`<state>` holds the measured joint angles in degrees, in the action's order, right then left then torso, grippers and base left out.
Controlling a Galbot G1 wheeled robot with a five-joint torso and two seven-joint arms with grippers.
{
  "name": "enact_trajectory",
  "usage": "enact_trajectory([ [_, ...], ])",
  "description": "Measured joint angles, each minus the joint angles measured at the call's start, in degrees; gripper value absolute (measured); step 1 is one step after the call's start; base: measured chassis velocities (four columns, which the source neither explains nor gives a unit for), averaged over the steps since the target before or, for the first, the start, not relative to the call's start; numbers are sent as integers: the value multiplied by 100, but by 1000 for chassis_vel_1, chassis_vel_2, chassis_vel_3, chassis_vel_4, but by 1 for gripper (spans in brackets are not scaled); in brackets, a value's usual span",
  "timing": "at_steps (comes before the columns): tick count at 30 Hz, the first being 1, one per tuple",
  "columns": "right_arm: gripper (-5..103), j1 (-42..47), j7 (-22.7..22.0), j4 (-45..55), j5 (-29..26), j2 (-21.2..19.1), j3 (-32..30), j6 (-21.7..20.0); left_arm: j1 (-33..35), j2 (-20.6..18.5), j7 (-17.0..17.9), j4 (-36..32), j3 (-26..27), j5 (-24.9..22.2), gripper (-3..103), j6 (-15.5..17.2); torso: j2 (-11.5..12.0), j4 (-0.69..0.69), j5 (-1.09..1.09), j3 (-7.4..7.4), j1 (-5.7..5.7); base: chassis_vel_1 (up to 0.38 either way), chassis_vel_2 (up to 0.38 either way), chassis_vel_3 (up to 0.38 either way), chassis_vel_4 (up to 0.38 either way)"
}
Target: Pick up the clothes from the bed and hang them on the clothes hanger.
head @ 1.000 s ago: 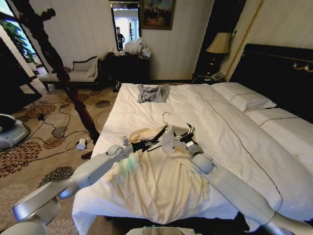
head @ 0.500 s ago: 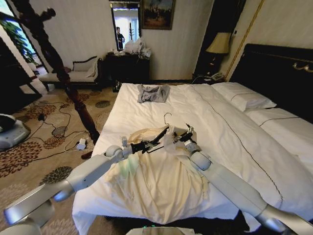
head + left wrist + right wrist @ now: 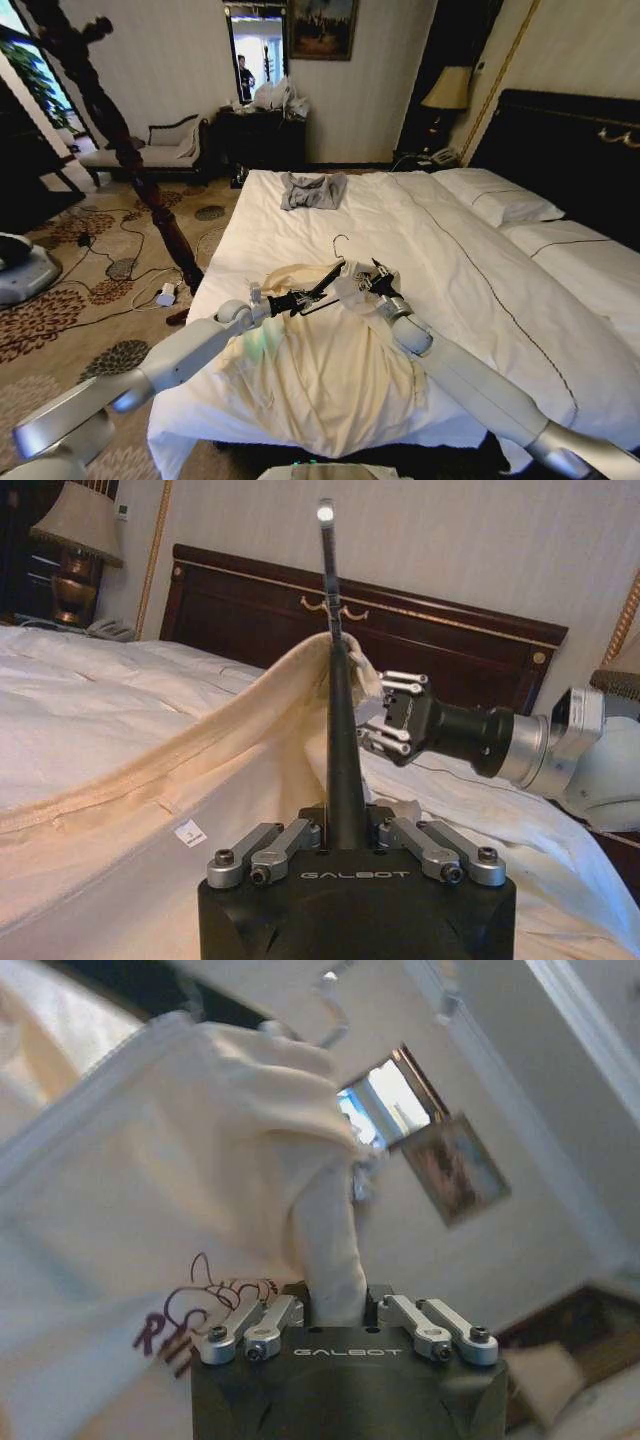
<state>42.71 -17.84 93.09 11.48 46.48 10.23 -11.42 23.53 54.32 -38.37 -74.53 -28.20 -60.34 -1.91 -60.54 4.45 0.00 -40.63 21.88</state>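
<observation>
— Near the foot edge of the bed (image 3: 470,240), toward its left side, what is going on?

— Both arms work over the clothes (image 3: 320,375), the cream shirt that lies spread there with its hem reaching the foot edge. The left gripper (image 3: 298,298) is clamped on the clothes hanger (image 3: 322,282), holding it just above the shirt's collar end; in the left wrist view the dark hanger (image 3: 344,770) rises straight out from between its closed fingers, with the silver hook up top.

— And the right gripper (image 3: 372,285)?

— Closing on a fold of the shirt near the collar. The right wrist view shows a twist of cream fabric (image 3: 325,1250) running down between the closing fingers, and the left wrist view shows that gripper (image 3: 385,715) just beside the hanger, with cloth draped over the hanger's upper part.

— So which step is this?

— I judge it the threading step: the shirt is being drawn onto one shoulder of the hanger, while most of it lies on the mattress.

— What does the next move call for?

— Probably pulling the collar further over the hanger's arm while the left gripper holds it steady, without the thin fabric snagging or slipping off. The small grey garment (image 3: 312,190) near the far edge lies well apart.
</observation>
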Motion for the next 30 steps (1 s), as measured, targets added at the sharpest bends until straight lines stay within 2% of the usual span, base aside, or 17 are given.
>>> enact_trajectory([
  [1,27,0,0,0,0,0,0,0,0,0,0,0,0,0,19,0,0,0,0,0,0,0,0,0,0],
  [3,24,-18,105,-79,465,-3,4,130,2,-27,8,-15,-3,0,19,7,0,0,0,0,0,0,0,0,0],
  [5,24,-14,142,-129,682,5,0,226,16,-59,49,-49,-5,3,19,29,0,0,0,0,0,0,0,0,0],
  [11,23,43,142,-187,734,37,-42,285,57,-119,208,-182,9,21,19,122,0,0,0,0,0,0,0,0,0],
  [12,23,53,130,-200,726,44,-57,297,66,-141,250,-230,27,24,16,141,0,1,0,0,0,0,0,0,0],
  [13,23,65,106,-205,707,45,-69,304,77,-174,328,-296,52,27,20,160,0,0,0,0,0,0,0,0,0],
  [14,23,65,106,-205,707,45,-69,304,77,-174,328,-296,52,27,20,160,0,0,0,0,0,0,0,0,0],
  [17,23,110,62,-215,661,53,-135,305,148,-337,574,-672,128,-16,36,297,0,1,-1,0,0,0,0,0,0],
  [18,23,110,62,-215,661,53,-135,305,148,-337,574,-672,128,-16,36,297,0,1,-1,0,0,0,0,0,0],
  [19,23,130,37,-225,647,58,-154,305,194,-450,635,-811,163,-29,42,351,0,2,0,0,0,0,0,0,0],
  [21,23,162,4,-237,620,60,-174,304,268,-637,662,-974,208,-33,52,405,0,0,0,0,-1,0,0,0,0],
  [23,23,172,-5,-243,614,60,-181,308,305,-733,675,-1027,228,-36,52,428,0,0,-1,0,0,0,0,0,0],
  [25,23,178,-19,-273,604,67,-206,334,394,-962,671,-1102,278,-38,64,460,0,-1,-1,0,0,0,0,0,0],
  [26,23,178,-19,-273,604,67,-206,334,394,-962,671,-1102,278,-38,64,460,0,-1,-1,0,0,0,0,0,0],
  [29,23,184,-63,-343,602,110,-246,357,562,-1217,636,-1242,393,-13,80,454,0,0,-1,0,0,0,0,0,0],
  [30,23,184,-63,-343,602,110,-246,357,562,-1217,636,-1242,393,-13,80,454,0,0,-1,0,0,0,0,0,0],
])
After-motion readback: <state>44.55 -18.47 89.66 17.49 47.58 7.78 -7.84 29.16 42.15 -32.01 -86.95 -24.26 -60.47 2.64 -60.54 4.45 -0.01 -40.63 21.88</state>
